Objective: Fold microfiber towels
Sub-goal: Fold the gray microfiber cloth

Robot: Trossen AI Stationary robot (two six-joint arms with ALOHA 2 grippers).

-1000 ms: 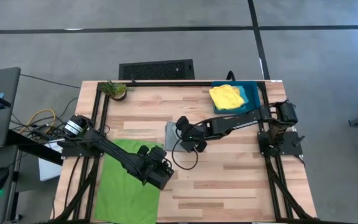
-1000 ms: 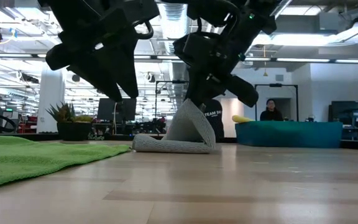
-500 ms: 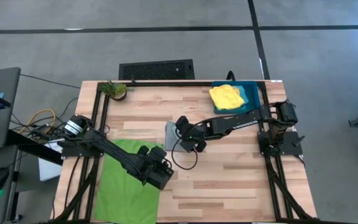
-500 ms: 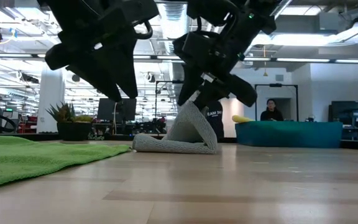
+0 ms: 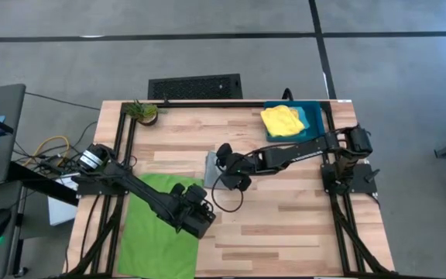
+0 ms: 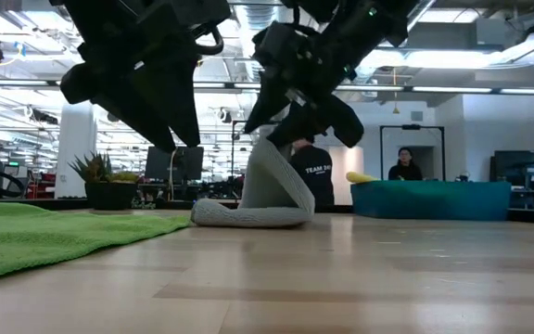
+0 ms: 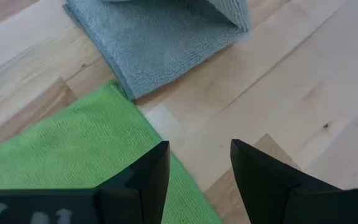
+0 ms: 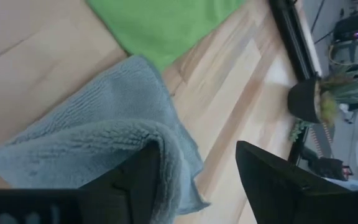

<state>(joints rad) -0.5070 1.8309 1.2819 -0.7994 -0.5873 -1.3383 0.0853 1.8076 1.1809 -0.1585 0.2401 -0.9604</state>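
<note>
I have the right gripper (image 6: 290, 130) letting go of the soft, limp grey towel (image 6: 248, 199) at its lifted edge, while my left gripper (image 7: 199, 165) hovers part-open.

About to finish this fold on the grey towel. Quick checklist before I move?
1. Grey towel edge raised up to the right end effector: ok.
2. Firm hold on that edge: not ok, the right end effector has opened.
3. Left end effector open, holding nothing: ok.
4. Left end effector off the grey towel, above the green towel corner: ok.
5. Green towel apart from the grey towel: not ok, their corners meet.
</note>
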